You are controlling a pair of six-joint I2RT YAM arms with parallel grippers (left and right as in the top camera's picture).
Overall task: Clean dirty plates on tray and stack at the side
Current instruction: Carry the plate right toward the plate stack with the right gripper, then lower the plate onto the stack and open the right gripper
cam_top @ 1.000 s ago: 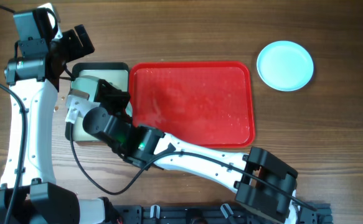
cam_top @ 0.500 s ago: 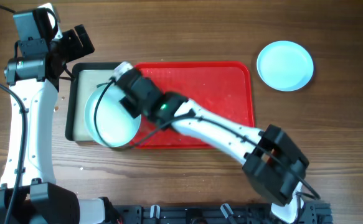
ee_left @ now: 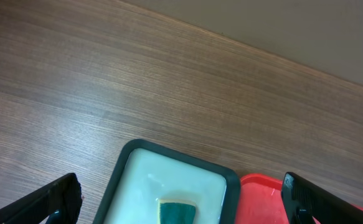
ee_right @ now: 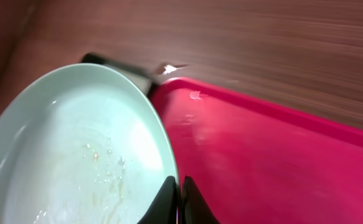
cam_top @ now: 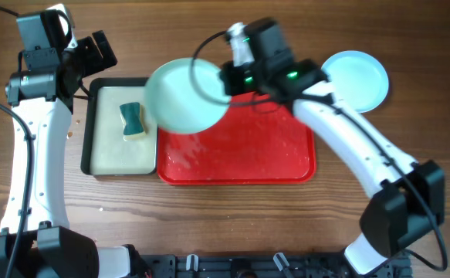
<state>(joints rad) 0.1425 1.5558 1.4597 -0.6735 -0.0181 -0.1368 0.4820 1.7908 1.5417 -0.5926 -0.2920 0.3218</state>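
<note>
Above the tray (cam_top: 286,158), the right tool (ee_right: 178,194) pinches a plate (cam_top: 182,96), hollow up; left tool (ee_left: 181,200) gapes empty.

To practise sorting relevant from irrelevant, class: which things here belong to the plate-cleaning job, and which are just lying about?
Job: pale blue round plastic plate in the right gripper; second pale blue plate on the table; large red rectangular plastic tray; probably the green-and-yellow sponge.
Lying about: none; the smaller black-rimmed tray under the sponge is part of the job too.
</note>
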